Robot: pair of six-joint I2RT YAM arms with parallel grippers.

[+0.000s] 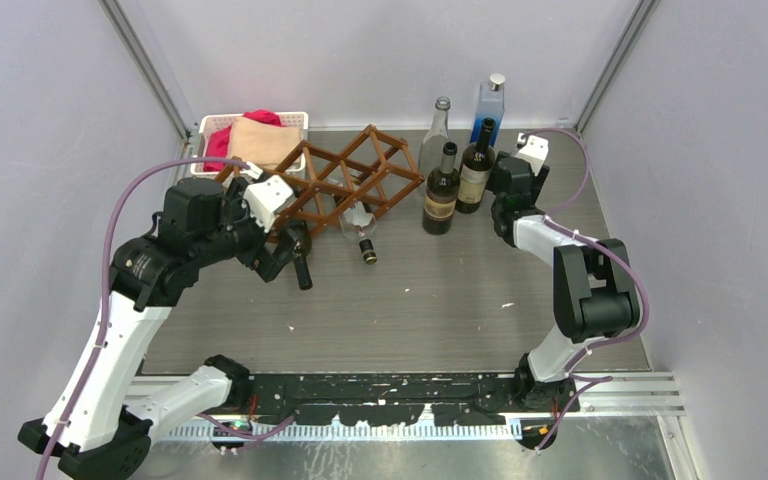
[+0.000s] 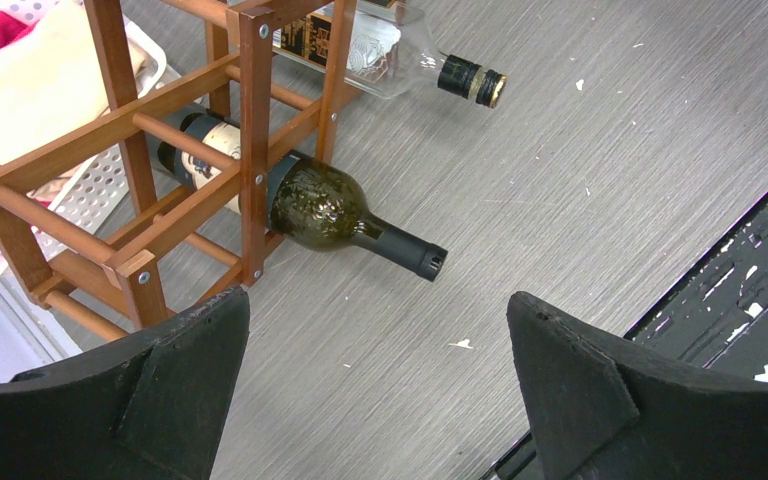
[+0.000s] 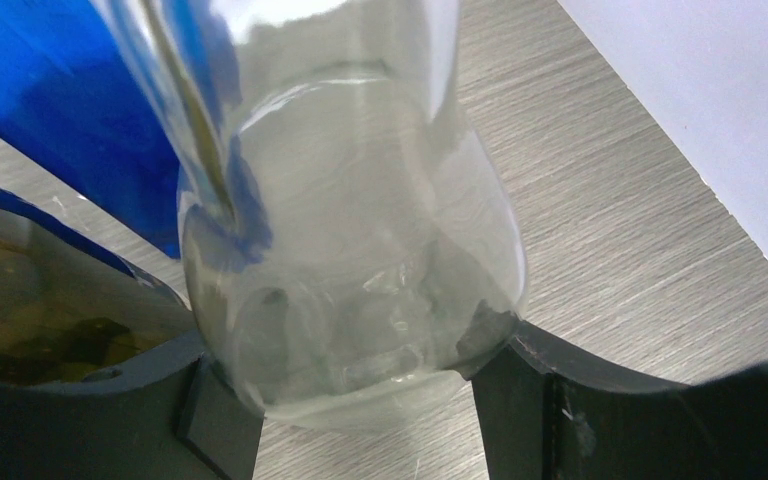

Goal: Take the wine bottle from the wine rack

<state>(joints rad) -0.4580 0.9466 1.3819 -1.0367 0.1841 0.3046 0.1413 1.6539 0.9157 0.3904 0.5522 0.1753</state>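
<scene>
the wine bottle (image 2: 320, 205) lies on its side in a bottom cell of the wine rack (image 2: 255, 150), with its neck sticking out over the worktop (image 2: 580, 180). the left hand (image 2: 375, 310) hovers just short of the neck, spread wide and empty. a pull could drag the loose rack along or snag the bottle's shoulder on a bar. a clear bottle (image 2: 380, 50) in the next cell might roll. the right hand (image 3: 360, 395) is clamped on a standing glass bottle (image 3: 350, 250), so it can't steady the rack. nothing blocks the neck.

Grey table (image 1: 440, 300), wine rack (image 1: 345, 180), bottles (image 1: 441, 195), white basket (image 1: 215, 125)
</scene>
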